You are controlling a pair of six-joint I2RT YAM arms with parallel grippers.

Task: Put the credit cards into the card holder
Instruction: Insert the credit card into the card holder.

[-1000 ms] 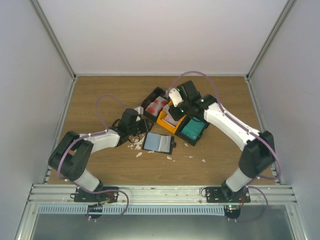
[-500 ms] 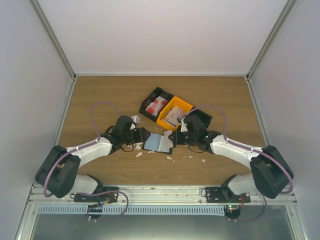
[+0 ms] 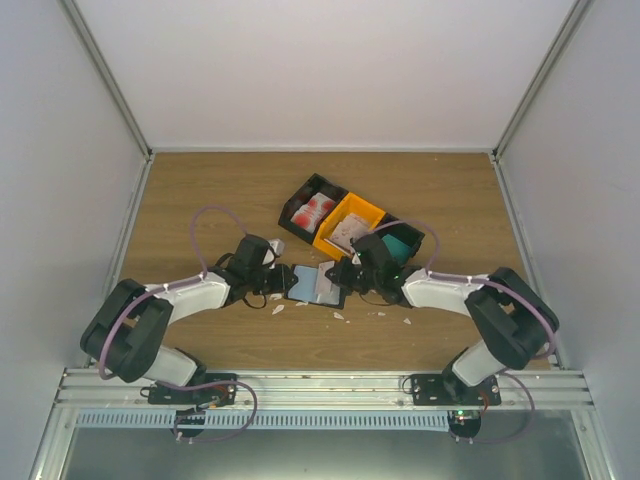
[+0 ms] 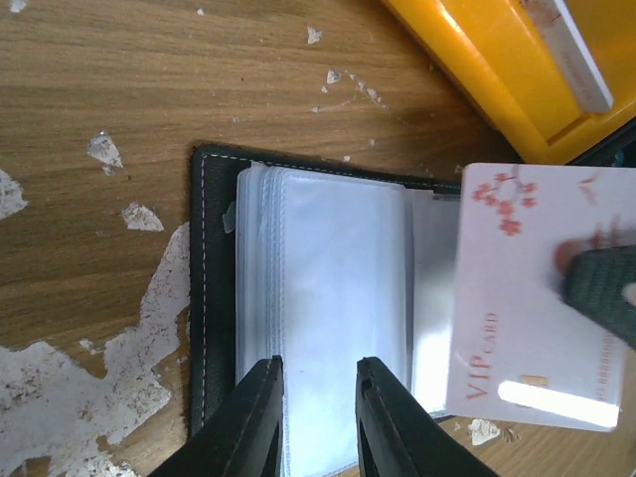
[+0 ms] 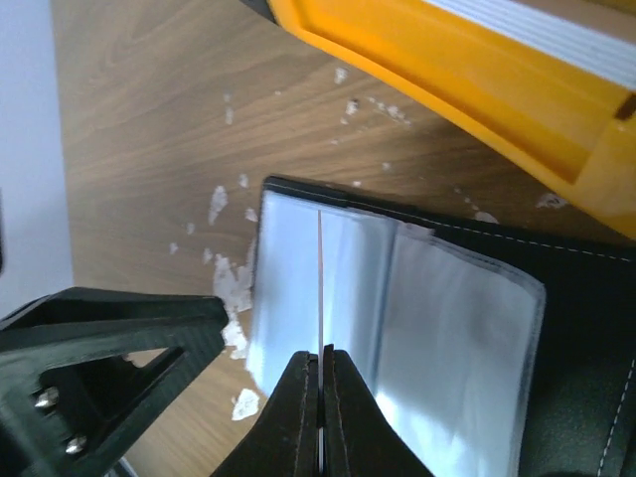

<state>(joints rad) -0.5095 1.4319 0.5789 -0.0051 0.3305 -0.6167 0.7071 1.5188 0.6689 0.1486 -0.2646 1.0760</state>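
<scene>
Over the open card holder (image 3: 312, 283), flat on the worktop (image 3: 200, 190), the right claw (image 5: 320, 363) now hangs clamped on a pale VIP card (image 4: 527, 298), held edge-down toward the clear sleeves (image 5: 447, 328). A second ago it was back at the orange bin (image 3: 350, 222). The left claw (image 4: 318, 370) has come onto the holder's left side, jaws slightly apart. The card looks fetched, so what remains is feeding it into a sleeve.
</scene>
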